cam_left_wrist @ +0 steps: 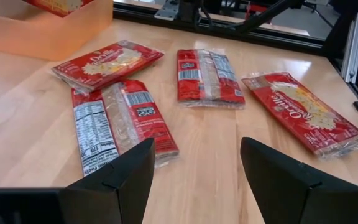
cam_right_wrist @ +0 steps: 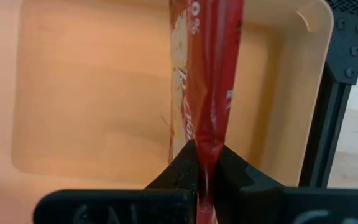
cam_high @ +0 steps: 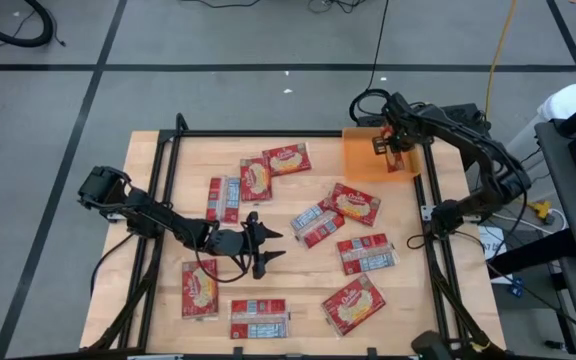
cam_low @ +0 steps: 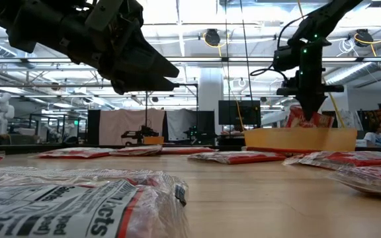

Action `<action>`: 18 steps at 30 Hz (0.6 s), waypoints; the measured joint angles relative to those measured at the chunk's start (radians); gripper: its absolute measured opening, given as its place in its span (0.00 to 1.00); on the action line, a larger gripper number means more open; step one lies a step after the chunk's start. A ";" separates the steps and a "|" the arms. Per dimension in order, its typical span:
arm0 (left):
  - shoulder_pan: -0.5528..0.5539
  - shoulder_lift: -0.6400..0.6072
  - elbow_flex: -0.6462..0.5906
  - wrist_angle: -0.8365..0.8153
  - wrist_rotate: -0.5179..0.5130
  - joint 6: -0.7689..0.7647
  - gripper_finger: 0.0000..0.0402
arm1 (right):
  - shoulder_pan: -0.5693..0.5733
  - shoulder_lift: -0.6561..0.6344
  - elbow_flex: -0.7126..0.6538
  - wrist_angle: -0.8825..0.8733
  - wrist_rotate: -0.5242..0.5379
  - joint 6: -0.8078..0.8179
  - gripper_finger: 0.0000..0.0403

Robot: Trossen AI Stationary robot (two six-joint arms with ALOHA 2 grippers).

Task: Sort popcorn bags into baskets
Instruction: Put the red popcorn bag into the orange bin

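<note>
The right gripper is pinching one popcorn bag by its edge, fingers clamped tight on it, and is holding it hanging edge-down over the orange basket at the table's far right corner; in the low view the bag's lower part is dipping behind the basket's near wall. The black frame rail is running just beside the basket on its outer side. The left gripper is hovering over the middle of the wooden table with its fingers spread apart and gripping nothing. Ahead of it four loose bags are lying flat on the wood: a label-up bag nearest, partly tucked under a picture-up bag, then another label-up bag, and a picture-up bag off to the side. More bags are lying scattered around the arm, including one near the front left and one at the front edge.
</note>
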 joint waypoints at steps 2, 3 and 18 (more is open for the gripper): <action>0.000 0.000 0.000 0.001 0.000 -0.009 0.60 | -0.002 0.002 0.000 -0.013 -0.001 0.015 0.02; 0.000 0.000 0.000 0.001 0.000 -0.013 0.60 | -0.002 0.002 0.000 -0.024 -0.005 0.023 0.02; -0.002 0.000 0.000 0.001 0.001 0.002 0.60 | -0.001 -0.010 -0.003 -0.042 -0.011 0.059 0.02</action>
